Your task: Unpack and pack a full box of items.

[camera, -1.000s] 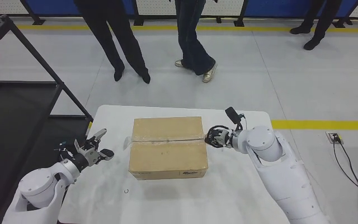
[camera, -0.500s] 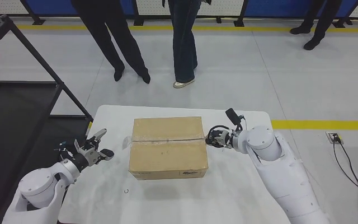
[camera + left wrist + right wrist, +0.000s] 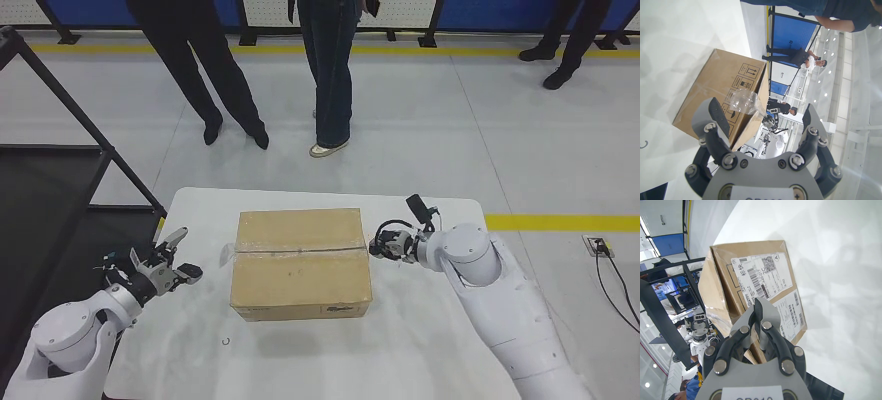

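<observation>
A closed brown cardboard box [image 3: 300, 262] lies in the middle of the white table [image 3: 400, 340], with clear tape [image 3: 300, 250] along its top seam. My left gripper [image 3: 183, 255] hovers open to the left of the box, a short way off it. In the left wrist view the gripper [image 3: 762, 107] faces the box's end [image 3: 723, 91], where a crumpled end of clear tape [image 3: 742, 103] sticks up. My right gripper [image 3: 376, 246] is shut at the box's right end. Its tips [image 3: 755, 306] meet by the seam, next to the shipping labels [image 3: 762, 275]. Whether they pinch tape is unclear.
A small C-shaped ring [image 3: 227, 342] lies on the table in front of the box's left corner. A black metal frame [image 3: 60, 190] stands off the table's left side. People stand on the floor beyond the far edge.
</observation>
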You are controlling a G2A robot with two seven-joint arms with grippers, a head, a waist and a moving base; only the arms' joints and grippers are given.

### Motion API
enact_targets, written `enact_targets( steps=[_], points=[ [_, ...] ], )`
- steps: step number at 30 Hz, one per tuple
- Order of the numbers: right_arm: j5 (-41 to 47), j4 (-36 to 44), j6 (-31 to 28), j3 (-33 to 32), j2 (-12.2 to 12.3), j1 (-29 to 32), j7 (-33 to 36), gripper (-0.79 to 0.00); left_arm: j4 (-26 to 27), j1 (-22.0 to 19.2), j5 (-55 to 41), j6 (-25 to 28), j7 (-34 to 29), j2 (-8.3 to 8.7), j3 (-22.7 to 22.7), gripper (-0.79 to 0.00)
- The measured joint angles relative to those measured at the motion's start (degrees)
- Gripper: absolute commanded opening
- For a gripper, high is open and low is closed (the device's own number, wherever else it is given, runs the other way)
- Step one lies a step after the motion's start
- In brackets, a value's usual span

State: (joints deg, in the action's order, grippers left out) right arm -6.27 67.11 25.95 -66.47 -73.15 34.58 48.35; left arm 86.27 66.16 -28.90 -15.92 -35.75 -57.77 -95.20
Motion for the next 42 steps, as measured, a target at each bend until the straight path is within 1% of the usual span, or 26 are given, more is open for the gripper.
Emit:
enact_targets(
  steps=[3,4,5,6,7,8,14,22,30,33,42],
  points=[
    [0.72,3.74,-0.21,-2.52,0.57,2.4,-2.16,-0.785,2.02,1.02,-2.41,1.84,1.31,-0.14,-1.11,0.0],
    [0.78,5.03,-0.21,-3.19,0.76,3.21,-2.51,-0.785,2.72,1.29,-2.55,2.27,1.62,-0.18,-1.08,-0.058],
    [0.78,6.27,-0.19,-3.75,0.93,4.01,-2.72,-0.785,3.35,1.47,-2.52,2.54,2.0,-0.23,-0.8,-0.277],
    [0.69,7.8,0.0,-4.32,1.13,4.99,-2.93,-0.785,3.92,1.44,-2.49,2.51,2.38,-0.33,-0.09,-0.465],
    [0.58,8.8,0.21,-4.65,1.25,5.6,-3.03,-0.785,4.16,1.18,-2.34,2.26,2.56,-0.39,0.58,-0.545],
    [0.49,9.69,0.43,-4.92,1.37,6.13,-3.1,-0.785,4.33,0.78,-2.11,2.03,2.68,-0.45,1.29,-0.785],
    [-0.09,13.39,1.48,-5.81,1.91,8.42,-3.2,-0.785,3.71,-1.76,0.82,0.79,3.92,-0.8,5.96,-0.785],
    [-0.02,15.16,0.6,-7.32,2.61,10.52,-2.68,-0.785,3.12,-1.71,1.7,-0.12,4.78,-0.87,6.88,-0.785],
    [0.12,14.75,-0.09,-7.85,3.08,10.7,-2.08,-0.785,-1.46,-5.12,2.49,-1.23,6.71,-1.63,11.52,-0.785],
    [0.23,14.63,-0.47,-8.22,3.29,10.98,-1.82,-0.785,-2.56,-5.94,2.74,-1.1,6.91,-1.81,12.48,-0.785],
    [0.57,14.95,-0.97,-8.45,3.69,11.42,-1.82,-0.785,-3.62,-6.06,3.31,-1.15,7.02,-2.05,13.66,-0.785]
  ],
)
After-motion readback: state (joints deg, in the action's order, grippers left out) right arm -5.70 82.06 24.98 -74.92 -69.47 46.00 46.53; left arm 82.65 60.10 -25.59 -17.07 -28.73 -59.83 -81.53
